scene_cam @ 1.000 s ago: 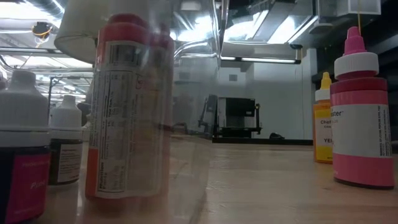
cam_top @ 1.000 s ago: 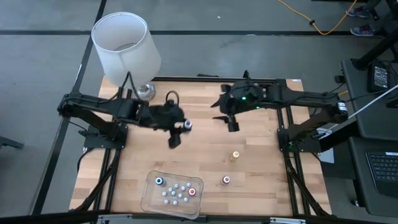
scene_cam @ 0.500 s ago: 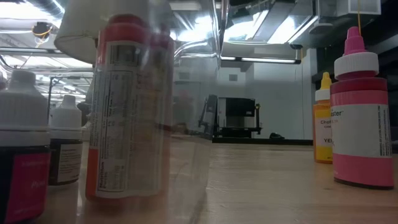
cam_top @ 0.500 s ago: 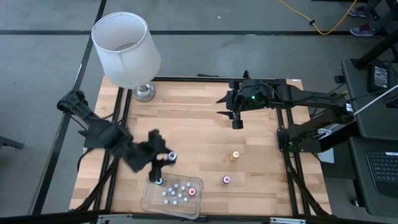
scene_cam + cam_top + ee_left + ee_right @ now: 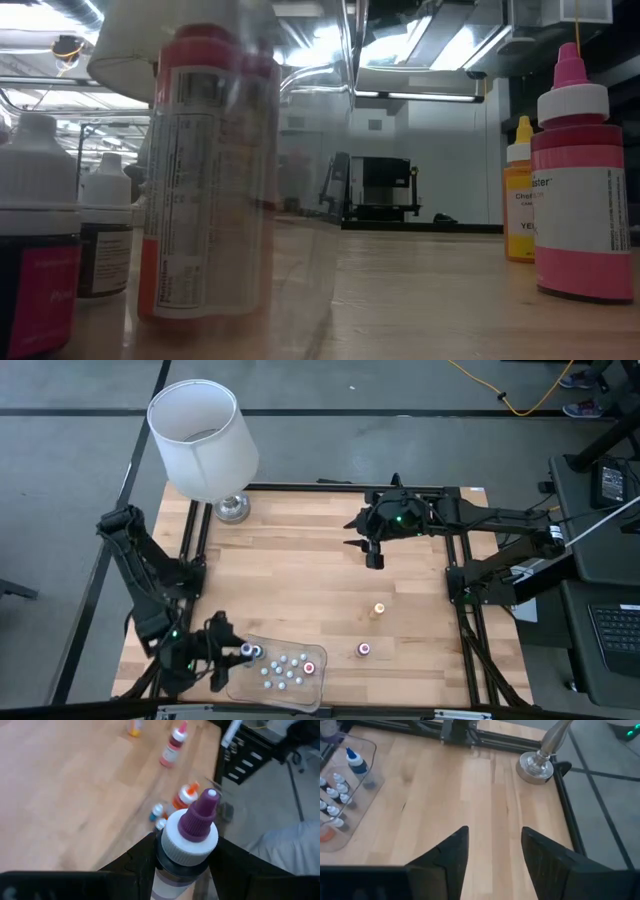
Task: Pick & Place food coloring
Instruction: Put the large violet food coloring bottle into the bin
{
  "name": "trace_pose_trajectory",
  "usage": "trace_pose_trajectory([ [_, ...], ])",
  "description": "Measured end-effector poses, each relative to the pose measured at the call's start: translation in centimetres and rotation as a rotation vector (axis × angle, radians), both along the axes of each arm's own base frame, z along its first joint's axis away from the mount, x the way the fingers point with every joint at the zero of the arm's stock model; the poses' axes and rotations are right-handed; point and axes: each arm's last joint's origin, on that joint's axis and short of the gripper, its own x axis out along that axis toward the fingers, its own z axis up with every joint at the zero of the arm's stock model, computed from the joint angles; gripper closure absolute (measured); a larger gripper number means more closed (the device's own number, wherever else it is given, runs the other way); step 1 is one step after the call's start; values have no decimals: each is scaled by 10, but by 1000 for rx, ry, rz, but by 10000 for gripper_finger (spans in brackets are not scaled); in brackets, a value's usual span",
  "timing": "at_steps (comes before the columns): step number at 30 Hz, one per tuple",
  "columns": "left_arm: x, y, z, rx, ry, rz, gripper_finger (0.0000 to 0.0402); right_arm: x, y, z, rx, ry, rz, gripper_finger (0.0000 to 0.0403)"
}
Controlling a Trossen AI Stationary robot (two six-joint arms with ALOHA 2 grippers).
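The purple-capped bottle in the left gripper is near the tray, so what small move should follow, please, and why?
Probably lower and release. The left gripper grips the purple-capped bottle at the clear tray's left edge, where other bottles already stand. The right gripper hangs open, far off.

My two arms are dark, built of slim black links with thin black cables along them. A small green light glows on my right arm near the wrist. My right gripper point(image 5: 491, 852) ends in two matte black wedge-shaped fingers; screws or markings I cannot make out.
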Motion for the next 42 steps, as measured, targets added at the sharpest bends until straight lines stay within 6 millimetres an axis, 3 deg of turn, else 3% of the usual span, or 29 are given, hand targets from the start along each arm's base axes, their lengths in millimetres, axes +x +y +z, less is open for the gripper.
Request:
trace_pose_trajectory([
  [7,-7,-30,-27,65,8,-83,254,4,3,-3,51,6,-29,221],
  [12,-4,-42,-50,177,-2,-53,254,7,6,-6,77,3,-61,221],
  [23,2,-62,-97,232,38,-8,251,9,23,-6,109,-11,-94,221],
  [42,4,-66,-107,232,37,15,250,8,42,-6,96,-15,-78,221],
])
